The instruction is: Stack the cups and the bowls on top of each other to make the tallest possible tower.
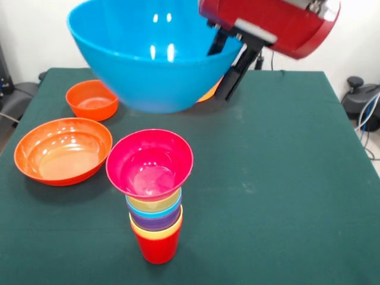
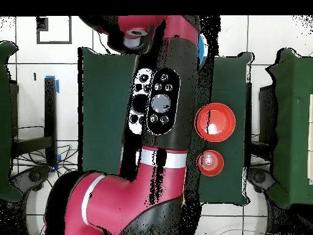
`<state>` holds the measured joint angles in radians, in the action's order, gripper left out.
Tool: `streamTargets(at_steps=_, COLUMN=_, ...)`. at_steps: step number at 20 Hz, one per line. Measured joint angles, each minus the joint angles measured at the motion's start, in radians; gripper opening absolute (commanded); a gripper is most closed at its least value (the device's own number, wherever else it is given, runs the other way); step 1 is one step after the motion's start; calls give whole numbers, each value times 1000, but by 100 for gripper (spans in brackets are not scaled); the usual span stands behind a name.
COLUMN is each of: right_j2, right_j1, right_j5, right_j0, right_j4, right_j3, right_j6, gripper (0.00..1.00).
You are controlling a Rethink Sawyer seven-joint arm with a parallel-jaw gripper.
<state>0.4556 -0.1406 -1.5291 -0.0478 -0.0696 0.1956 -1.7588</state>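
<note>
My arm [image 2: 160, 104] fills the middle of the overhead frame and hides most of what lies under it, so the front view is what I go by. There the green surface [image 1: 285, 178] takes up nearly everything, and at the upper left and centre of the frame hangs the large blue bowl [image 1: 148, 53], lifted well clear of the cloth and tilted, its rim on the right side up against my fingers [image 1: 221, 37]. I judge that they are clamped on that rim, one dark finger inside and one outside, though the red housing covers part of them. Behind the blue bowl, a sliver of a yellow-orange bowl [image 1: 209, 92] peeks out. At mid-left sits the wide shallow orange bowl [image 1: 62, 149], and above it, nearer the upper left, the small orange bowl [image 1: 91, 99]; both rest on the surface, apart from each other. At lower centre stands the tower [image 1: 155, 208]: a red cup [image 1: 157, 246] at the base, then pale yellow, purple, blue and yellow-orange cups nested in turn, and the magenta-pink bowl [image 1: 149, 163] seated on top, leaning slightly. So the cups look done and one bowl is placed. As I see it, the blue bowl in my grip has yet to reach the tower, and three bowls wait after it.
</note>
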Motion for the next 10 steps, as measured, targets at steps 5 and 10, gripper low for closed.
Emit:
streamTargets(at_steps=5, right_j2=10, right_j1=53, right_j5=0, right_j0=-15, right_j4=-17, right_j3=-59, right_j6=9, gripper=0)
streamTargets(at_steps=10, right_j2=16, right_j1=83, right_j5=1, right_j0=-18, right_j4=-31, right_j3=-80, right_j6=9, gripper=0)
